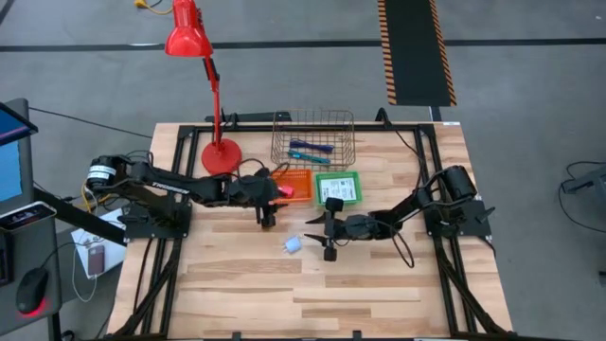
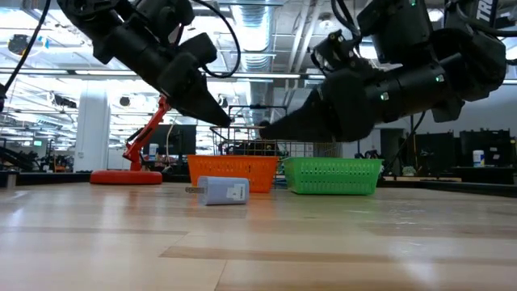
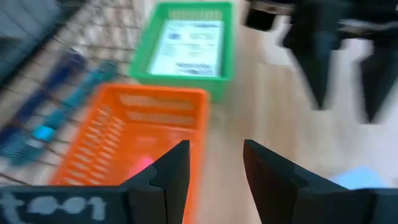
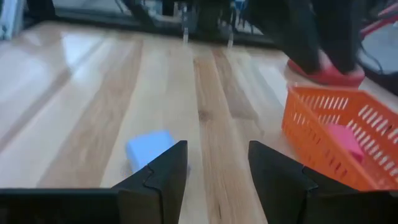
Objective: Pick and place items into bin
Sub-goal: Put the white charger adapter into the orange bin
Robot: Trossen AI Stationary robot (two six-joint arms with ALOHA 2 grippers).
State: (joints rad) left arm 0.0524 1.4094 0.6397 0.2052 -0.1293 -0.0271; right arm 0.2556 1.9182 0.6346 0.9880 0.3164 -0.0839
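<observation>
A pale blue lump [image 1: 293,245] [image 2: 222,191] lies flat on the wooden table. My right gripper [image 1: 320,237] [image 4: 217,165] is open just right of it and above it, fingers pointing toward the left edge. My left gripper [image 1: 268,220] [image 3: 214,168] is open and empty, hovering at the near side of the orange basket [image 1: 295,186]. A pink block [image 3: 143,163] lies in that basket. The white printed card pack [image 3: 186,46] lies in the green basket [image 1: 339,187]. Blue and teal pens [image 1: 311,149] lie in the wire bin [image 1: 312,140]. I see no black marker.
A red desk lamp [image 1: 204,85] stands on its round base [image 1: 221,154] at the table's far left, next to the wire bin. The two grippers hang close together above the table's middle [image 2: 242,125]. Bare wood stretches along the near half [image 1: 303,294].
</observation>
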